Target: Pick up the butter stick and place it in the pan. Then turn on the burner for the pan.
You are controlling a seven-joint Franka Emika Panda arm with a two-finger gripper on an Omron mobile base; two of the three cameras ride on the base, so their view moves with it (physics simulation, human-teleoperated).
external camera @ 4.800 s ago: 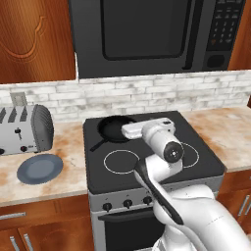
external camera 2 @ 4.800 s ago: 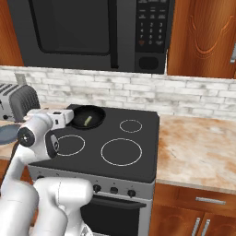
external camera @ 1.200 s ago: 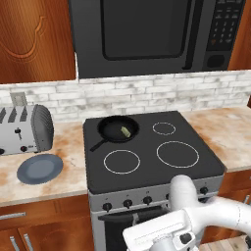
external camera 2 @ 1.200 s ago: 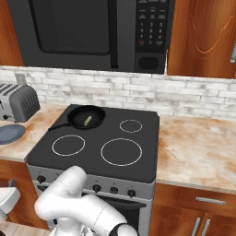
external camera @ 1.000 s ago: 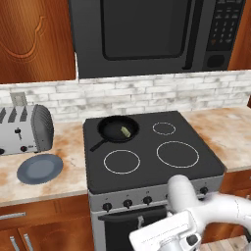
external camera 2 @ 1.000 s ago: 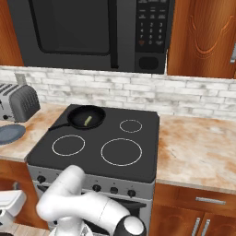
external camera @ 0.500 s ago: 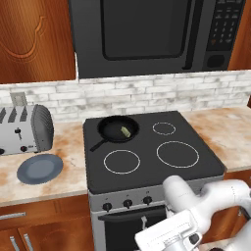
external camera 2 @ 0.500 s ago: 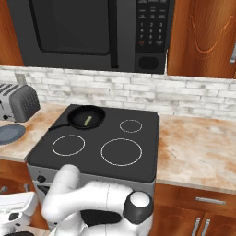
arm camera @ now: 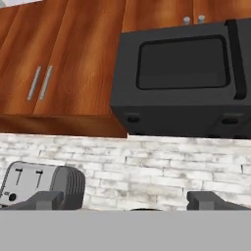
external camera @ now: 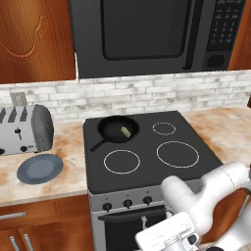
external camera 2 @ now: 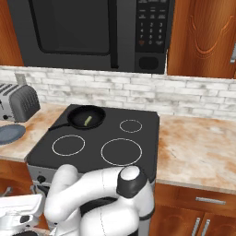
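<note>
**Butter in pan, burner knob left**

Gripper [arm camera: 125,201] is down in front of the stove [external camera: 196,162], jaws spread wide, holding nothing. Butter [external camera: 125,131] already lies inside the pan [external camera: 117,129], which sits on the stove's back-left burner, handle pointing toward the front-left. So the placing step looks done. Remaining: turn the right knob among the knobs [external camera: 127,203] on the stove's front panel. No burner glow is visible yet.
</note>
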